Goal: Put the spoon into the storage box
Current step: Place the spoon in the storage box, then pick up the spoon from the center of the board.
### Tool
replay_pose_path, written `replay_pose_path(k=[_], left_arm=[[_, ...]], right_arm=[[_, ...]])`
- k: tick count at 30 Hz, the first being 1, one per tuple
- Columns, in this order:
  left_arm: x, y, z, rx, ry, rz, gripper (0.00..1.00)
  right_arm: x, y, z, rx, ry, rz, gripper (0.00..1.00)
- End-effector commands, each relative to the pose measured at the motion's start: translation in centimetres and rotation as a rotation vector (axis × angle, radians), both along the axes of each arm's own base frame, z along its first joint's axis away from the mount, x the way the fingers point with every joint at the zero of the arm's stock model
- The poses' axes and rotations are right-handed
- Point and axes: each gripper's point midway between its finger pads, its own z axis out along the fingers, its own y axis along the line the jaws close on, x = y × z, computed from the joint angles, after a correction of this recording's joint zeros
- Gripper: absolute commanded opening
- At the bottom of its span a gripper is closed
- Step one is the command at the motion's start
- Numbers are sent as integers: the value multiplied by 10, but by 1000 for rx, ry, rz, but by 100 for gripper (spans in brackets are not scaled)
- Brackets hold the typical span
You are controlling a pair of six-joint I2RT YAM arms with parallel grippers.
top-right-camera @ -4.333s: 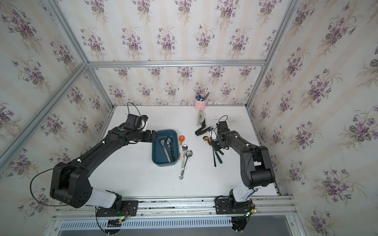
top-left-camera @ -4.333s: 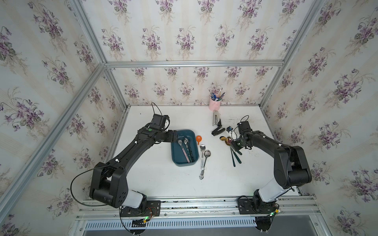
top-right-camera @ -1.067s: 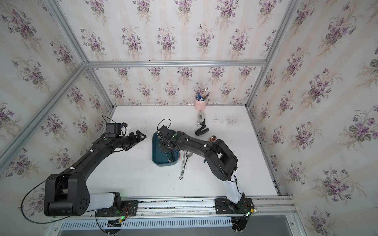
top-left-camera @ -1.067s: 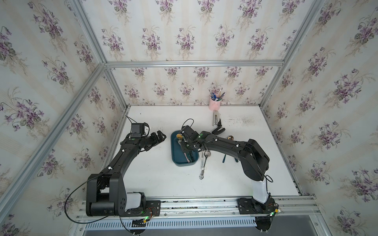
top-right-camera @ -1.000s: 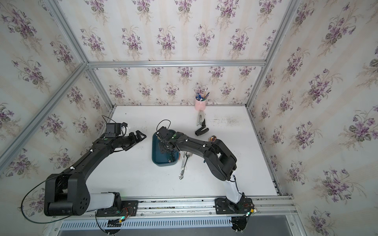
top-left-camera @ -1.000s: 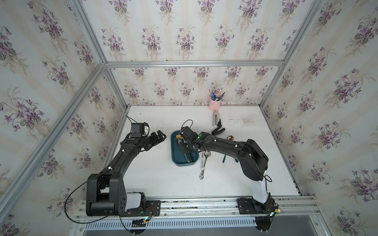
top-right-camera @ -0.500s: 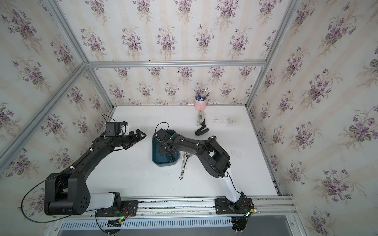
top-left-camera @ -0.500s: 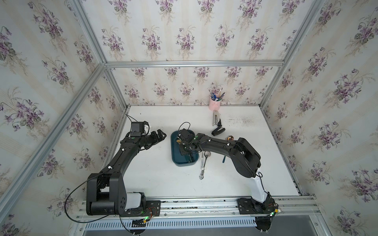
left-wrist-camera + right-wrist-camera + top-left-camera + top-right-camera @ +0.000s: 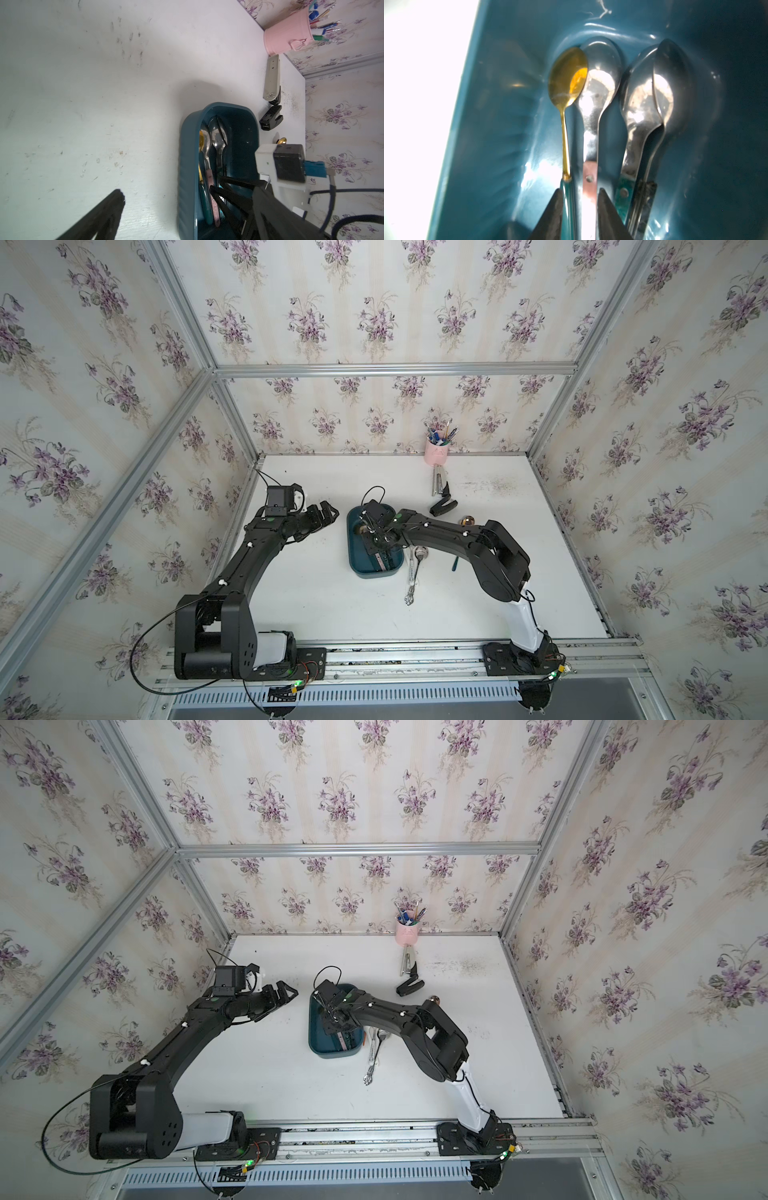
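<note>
as the right jaws stand parted, a gold spoon lies in the box

though the task names one spoon, several are about. low inside the storage box, the right gripper has its fingers somewhat apart. they straddle the teal handle of a gold spoon and the pink handle of a silver spoon next to it, and i see no squeeze on either. the gold spoon lies flat on the box floor, its bowl touching the silver one's, with two nested silver spoons alongside.

this delivery looks all but done. what is left, i judge, is to lift the gripper clear without dragging a handle.

the left gripper hangs spread wide and empty over the table, near the box. two metal spoons lie on the table just beside the box's other long wall, so more trips may follow if they count. a blue-handled piece pokes out from under the right arm, and what it is i cannot tell.
</note>
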Motion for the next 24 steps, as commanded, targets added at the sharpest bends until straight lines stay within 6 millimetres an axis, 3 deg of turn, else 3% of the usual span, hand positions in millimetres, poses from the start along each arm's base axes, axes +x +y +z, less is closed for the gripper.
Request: replay_pose_path(k=[1,5,9,12,16,18,24], left_arm=[[4,2,12,41,-38,-4,100],[6,-2,21,83,-63,-10,100],[11,-20,36,133,-108,-63,100],[15,-35,43,195,-129,-112,100],[17,-59,49,260,-154,-191,100],[18,-69,52,281,-165,-222,100],[20,-98,51,344,-173,-307,100]], right_arm=[[2,2,17,11,-26,22,32],[8,1,44,34,-83,13,33],[21,-18,79,20,-178,-66,33],[33,-52,104,49,-215,-184,33],[47,-121,126,144,-227,-384,32],[49,-160,119,140,-214,-473,32],[30,-265,49,5,-39,-697,30]])
